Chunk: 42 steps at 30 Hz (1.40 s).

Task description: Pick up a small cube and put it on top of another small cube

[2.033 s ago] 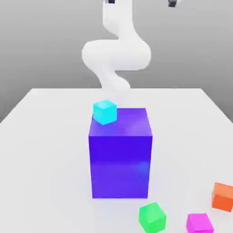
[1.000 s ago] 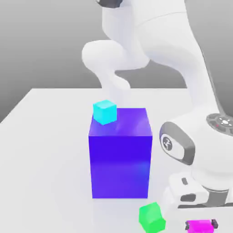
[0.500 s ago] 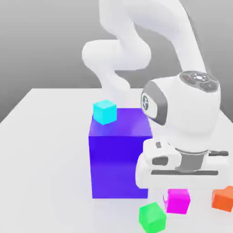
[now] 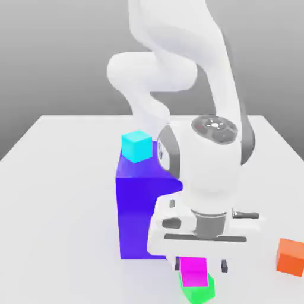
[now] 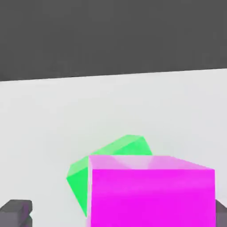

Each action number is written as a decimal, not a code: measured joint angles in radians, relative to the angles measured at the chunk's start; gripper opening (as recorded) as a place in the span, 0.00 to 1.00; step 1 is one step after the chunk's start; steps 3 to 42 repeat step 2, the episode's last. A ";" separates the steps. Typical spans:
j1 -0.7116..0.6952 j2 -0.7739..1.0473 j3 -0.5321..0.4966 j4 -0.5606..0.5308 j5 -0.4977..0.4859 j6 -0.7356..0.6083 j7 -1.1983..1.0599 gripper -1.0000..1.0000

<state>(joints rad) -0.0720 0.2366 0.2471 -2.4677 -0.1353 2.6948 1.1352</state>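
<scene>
End effector: my two fingers stand wide, and I have a grip on nothing. The magenta cube lies between them, off-centre: well apart from the finger on the exterior view's right, just beside the one on the exterior view's left. Whether that nearer finger touches it, I cannot tell.

Position: the magenta cube appears to sit on the green cube, which is below me on the worktop and turned at an angle to it. Contact between the two is partly hidden from me; probably seated, not confirmed.

Handling, estimated: small, rigid, likely light. Faces plain and smooth, so some slip is possible under a weak or skewed pinch; no sign of fragility. Best hold, should a regrip be needed: two opposite upright faces, pads square and centred, light even closure. Edges and corners would be poor choices, tending to twist it.

Risk, judged: with my nearer finger so close, a sideways drift could nudge the upper cube off. A straight upward withdrawal seems soundest.
</scene>
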 joint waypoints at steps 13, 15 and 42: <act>-0.008 -0.069 0.016 -0.005 0.044 -0.062 -0.032 1.00; -0.008 -0.069 0.016 -0.005 0.044 -0.062 -0.032 1.00; -0.008 -0.069 0.016 -0.005 0.044 -0.062 -0.032 1.00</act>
